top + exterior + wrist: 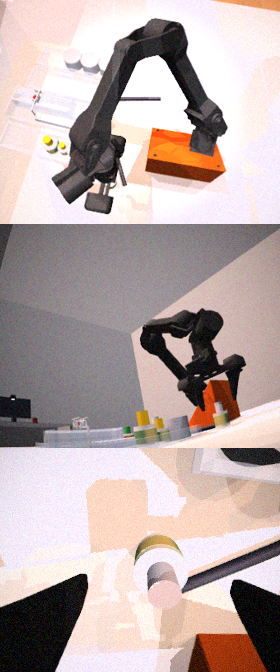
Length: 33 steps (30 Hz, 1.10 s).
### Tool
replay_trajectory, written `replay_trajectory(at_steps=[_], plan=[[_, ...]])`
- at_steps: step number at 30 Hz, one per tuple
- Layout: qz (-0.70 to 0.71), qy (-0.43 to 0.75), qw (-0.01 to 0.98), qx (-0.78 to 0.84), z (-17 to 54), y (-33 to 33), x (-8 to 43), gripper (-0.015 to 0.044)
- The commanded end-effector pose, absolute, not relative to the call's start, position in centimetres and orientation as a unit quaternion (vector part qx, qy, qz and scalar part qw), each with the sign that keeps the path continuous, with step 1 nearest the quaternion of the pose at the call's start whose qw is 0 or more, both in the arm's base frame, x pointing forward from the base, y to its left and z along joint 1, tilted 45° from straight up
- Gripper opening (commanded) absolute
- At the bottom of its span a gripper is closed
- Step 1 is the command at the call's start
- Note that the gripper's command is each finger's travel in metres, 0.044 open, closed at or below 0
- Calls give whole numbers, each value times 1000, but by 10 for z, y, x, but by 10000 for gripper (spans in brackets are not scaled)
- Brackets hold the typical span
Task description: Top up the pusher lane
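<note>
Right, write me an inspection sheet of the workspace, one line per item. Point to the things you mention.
Surface: pale, with peach-toned patches; two dark rods lie on it, one [140, 99], the other [122, 172] [230, 568] near the loose jar.
Job's things: loose jar [221, 418] [161, 570], pale cap, upright outside the lanes; pusher plate with a red dot [35, 97] in its lane; the jar in that lane cannot be made out.
Clutter: two yellow-capped jars [49, 143] [63, 148] and grey-white round containers [72, 58] [90, 63].
Gripper [218, 401] [160, 583]: open, above the loose jar, holding nothing.
Cables: nothing seen.
Surroundings: orange base block [177, 158] [212, 401], plain walls, dark monitor [16, 408].
</note>
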State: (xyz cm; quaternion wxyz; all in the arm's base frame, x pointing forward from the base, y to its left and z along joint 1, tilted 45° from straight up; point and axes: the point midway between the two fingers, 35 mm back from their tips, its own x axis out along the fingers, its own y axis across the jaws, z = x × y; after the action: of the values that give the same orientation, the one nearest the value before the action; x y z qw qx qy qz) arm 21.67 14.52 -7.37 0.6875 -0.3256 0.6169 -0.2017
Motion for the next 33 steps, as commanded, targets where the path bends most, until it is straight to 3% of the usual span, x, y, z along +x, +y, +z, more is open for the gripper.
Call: replay_trajectory(at_steps=[1,17,28,33], plan=[[-203,618,685,-330,-79,138,217,440],[-203,617,685,-330,-95,122,221,440],[-203,617,685,-330,-95,122,221,151],[-203,617,685,-330,-95,122,221,118]])
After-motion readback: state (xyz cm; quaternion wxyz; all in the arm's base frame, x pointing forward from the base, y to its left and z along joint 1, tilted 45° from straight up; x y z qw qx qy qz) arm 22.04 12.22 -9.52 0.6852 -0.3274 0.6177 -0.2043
